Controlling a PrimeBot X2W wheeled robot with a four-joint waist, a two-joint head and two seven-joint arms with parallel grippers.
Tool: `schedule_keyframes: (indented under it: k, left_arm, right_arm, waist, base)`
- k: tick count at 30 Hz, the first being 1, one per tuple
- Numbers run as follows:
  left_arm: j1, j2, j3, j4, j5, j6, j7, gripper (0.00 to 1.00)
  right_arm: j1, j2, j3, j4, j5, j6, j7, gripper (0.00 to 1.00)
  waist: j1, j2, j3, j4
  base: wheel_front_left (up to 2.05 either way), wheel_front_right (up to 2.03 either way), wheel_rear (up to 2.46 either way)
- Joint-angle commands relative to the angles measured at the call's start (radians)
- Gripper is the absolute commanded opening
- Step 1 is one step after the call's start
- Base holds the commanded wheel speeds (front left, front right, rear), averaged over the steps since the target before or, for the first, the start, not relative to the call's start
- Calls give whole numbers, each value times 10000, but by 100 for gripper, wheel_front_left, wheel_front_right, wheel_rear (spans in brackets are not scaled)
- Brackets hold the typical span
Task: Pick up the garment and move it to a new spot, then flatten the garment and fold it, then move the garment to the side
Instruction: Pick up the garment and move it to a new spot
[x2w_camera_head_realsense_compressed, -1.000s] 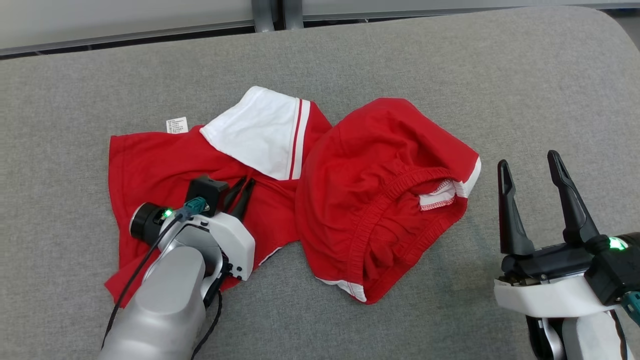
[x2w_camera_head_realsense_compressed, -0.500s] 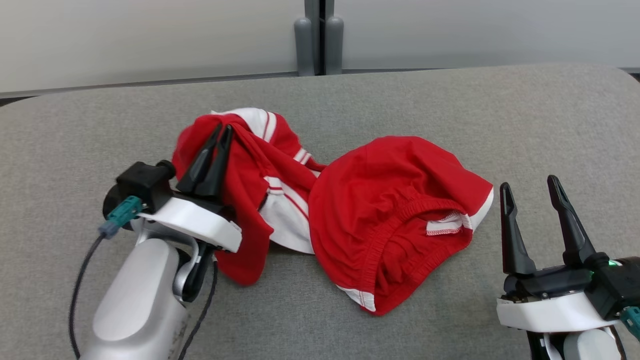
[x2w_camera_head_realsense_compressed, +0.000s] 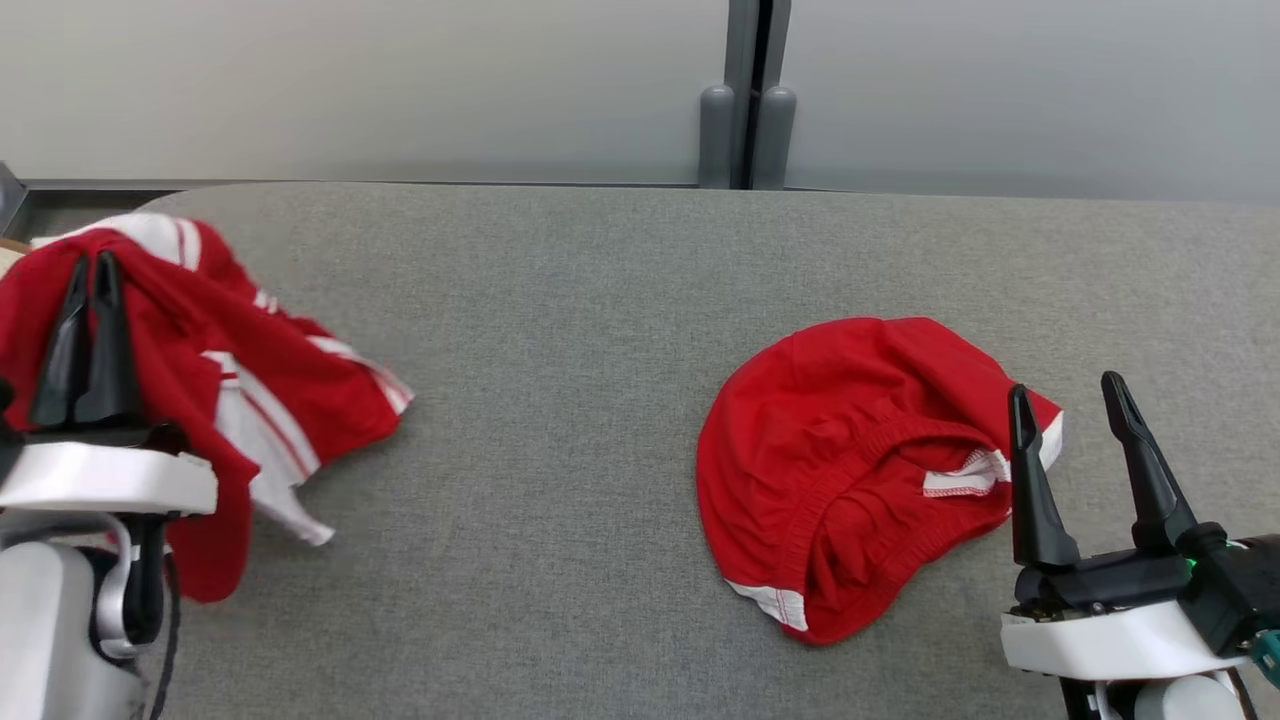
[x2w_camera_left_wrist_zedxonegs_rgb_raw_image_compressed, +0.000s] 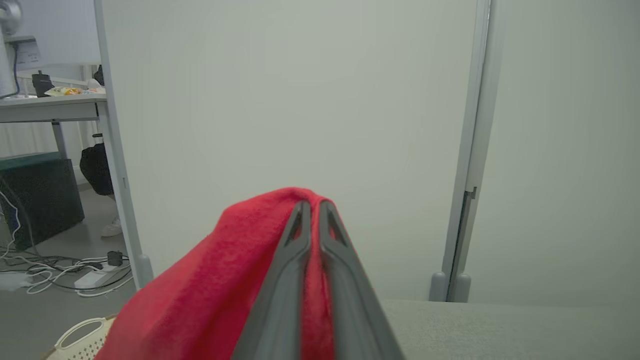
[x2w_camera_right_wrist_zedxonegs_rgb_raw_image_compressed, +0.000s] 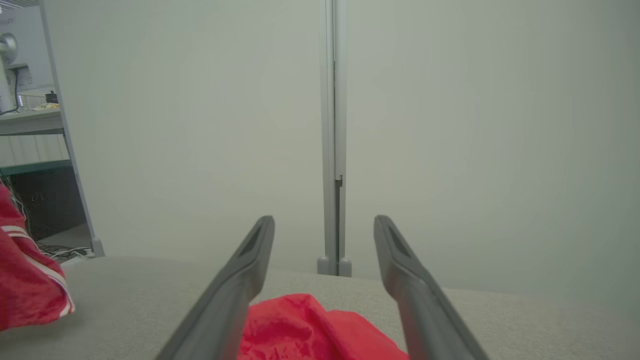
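Head view: left claw (x2w_camera_head_realsense_compressed: 92, 262) clamped on garment (x2w_camera_head_realsense_compressed: 300, 385), cloth hanging below and right of it; bare bench (x2w_camera_head_realsense_compressed: 560, 400) to its right. Right claw (x2w_camera_head_realsense_compressed: 1065, 388) wide, empty, shorts (x2w_camera_head_realsense_compressed: 830, 450) just ahead-left.

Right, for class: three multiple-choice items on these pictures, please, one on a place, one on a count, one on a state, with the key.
1. Where is the loose garment? A) beside the right gripper B) on the floor C) in a basket
2. How many red garments are in the head view? A) one B) two C) four
3. What state is the left gripper in? A) open, empty B) shut on the striped garment C) open above a cup
Key: 1 A, it lies on the grey surface right by that gripper. 2 B, one held, one lying. 3 B, the left wrist view has it clamped on red cloth.
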Motion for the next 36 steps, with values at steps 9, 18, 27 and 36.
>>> schedule_keyframes:
  k: [9,18,27,36]
  left_arm:
    - [480,661,1238,234,331,1092,-106,0]
    - [-62,-21,2282,2859,-357,604,-120,100]
    - [325,-1007,2491,1865,878,-116,-105,100]
    - [1873,-2519,1387,-495,1714,-1019,-103,100]
  right_arm:
    - [-91,-22,-15,3,-196,-21,-8,100]
    - [-176,-22,140,89,-413,-21,-8,100]
    - [-117,-22,173,175,-391,-21,-8,100]
    - [41,-25,381,263,-182,-21,-8,100]
  waist:
    - [0,0,362,226]
    - [0,0,462,39]
    - [0,0,160,-199]
    - [0,0,-351,-756]
  base:
    - [0,0,0]
    - [0,0,0]
    - [0,0,0]
    - [0,0,0]
